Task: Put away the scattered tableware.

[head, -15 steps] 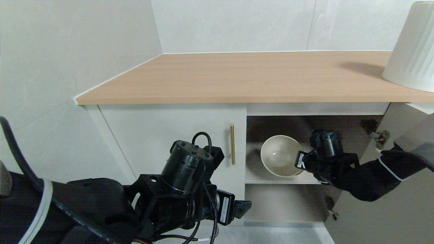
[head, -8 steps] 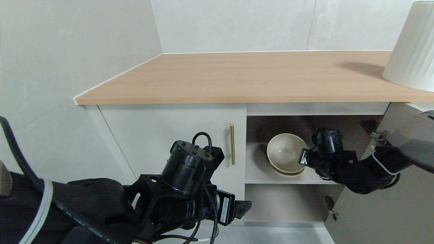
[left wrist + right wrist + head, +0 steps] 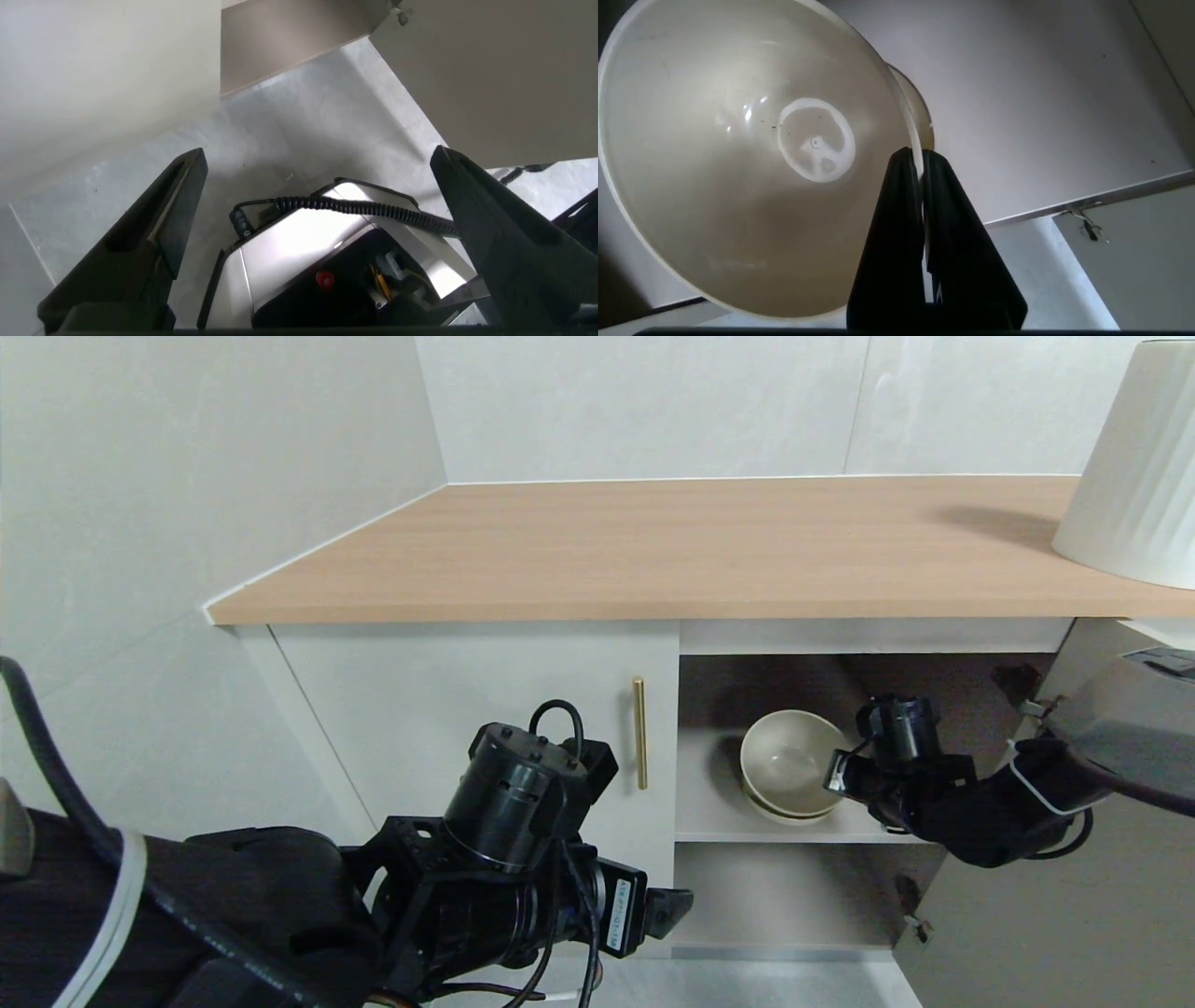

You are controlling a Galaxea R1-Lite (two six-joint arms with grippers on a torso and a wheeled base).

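Observation:
A cream bowl [image 3: 787,761] is inside the open right half of the cabinet, above the upper shelf [image 3: 719,817]. It tilts over a second cream bowl [image 3: 782,814] that stands on that shelf. My right gripper [image 3: 834,775] is shut on the near rim of the upper bowl [image 3: 757,149], its two black fingers [image 3: 948,233] pinching the edge. Part of the lower bowl [image 3: 915,98] peeks out behind the rim. My left gripper [image 3: 318,233] hangs low in front of the closed left door, open with nothing between its fingers, above the floor.
The left cabinet door with its gold handle [image 3: 639,733] is closed. The right door [image 3: 1074,877] stands swung open beside my right arm. A wooden countertop [image 3: 709,546] lies above, with a white lampshade [image 3: 1134,467] at its far right. The lower shelf [image 3: 794,896] is bare.
My right gripper has carried the bowl deeper into the cabinet and down onto the second bowl. The left arm has stayed still.

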